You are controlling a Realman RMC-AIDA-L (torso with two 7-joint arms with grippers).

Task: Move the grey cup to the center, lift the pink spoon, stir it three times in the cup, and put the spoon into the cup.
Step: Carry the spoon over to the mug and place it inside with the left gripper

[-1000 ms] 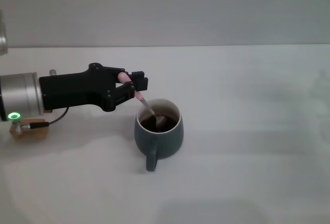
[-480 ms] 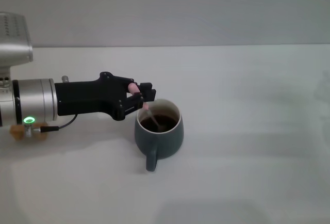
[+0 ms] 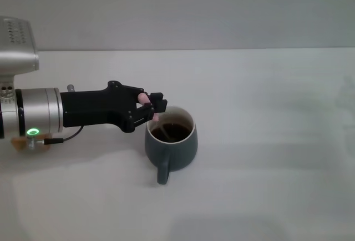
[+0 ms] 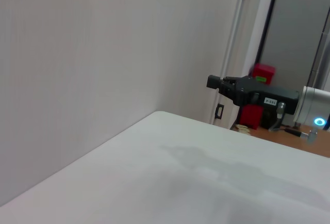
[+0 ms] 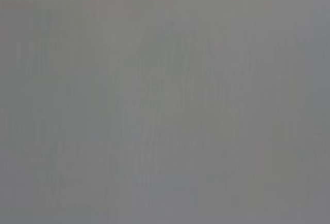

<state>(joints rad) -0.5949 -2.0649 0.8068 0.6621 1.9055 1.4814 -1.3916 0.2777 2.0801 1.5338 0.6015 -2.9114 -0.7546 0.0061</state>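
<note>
Grey cup (image 3: 171,144): stands on the white counter (image 3: 266,141) just below frame centre, handle toward the lower edge, dark brown liquid inside.
Pink spoon (image 3: 151,109): tilted, handle up-left, lower end dipping inside the cup's left rim.
My left gripper (image 3: 151,106): reaching in from the left, fingers pinched shut on the spoon's pink handle, just above the cup's rim.
My right gripper (image 4: 219,83): shows only in the left wrist view, off the counter's far edge; its fingers are shut.

Bare lab (white table (image 3: 266,157), blank wall (image 3: 177,8))
</note>
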